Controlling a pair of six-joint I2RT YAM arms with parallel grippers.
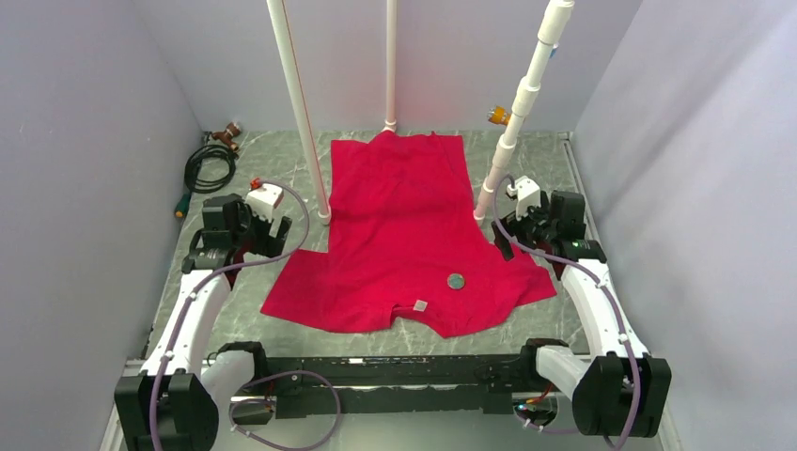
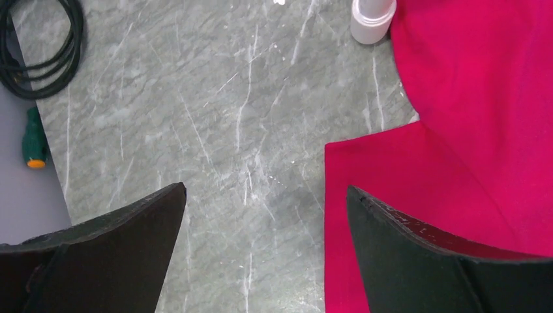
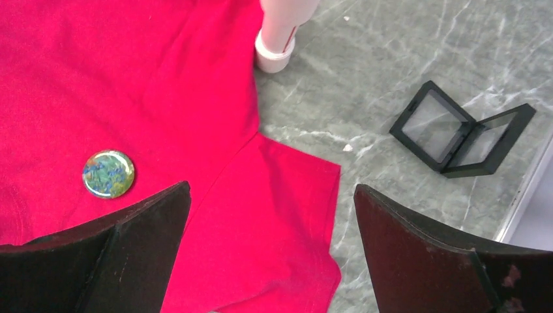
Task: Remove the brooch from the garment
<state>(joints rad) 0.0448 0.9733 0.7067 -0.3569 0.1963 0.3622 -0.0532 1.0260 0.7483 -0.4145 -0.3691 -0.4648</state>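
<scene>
Beside the wide right tool [image 3: 271, 188], its camera alone shows a black case [image 3: 460, 140]; left tool [image 2: 265, 188] wide

Clear air over the brooch [image 1: 456, 280]; white posts [image 1: 498, 169] left and right, farther back.

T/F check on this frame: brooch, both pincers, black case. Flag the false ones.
1. The brooch sits on the red T-shirt. True.
2. The right pincer is shut on the brooch. False: it is open and empty; the brooch lies apart from it.
3. The left pincer is open, holding nothing. True.
4. The black case lies on the T-shirt. False: it lies open on the table, off the fabric.
5. The brooch is near the white label. True.
</scene>
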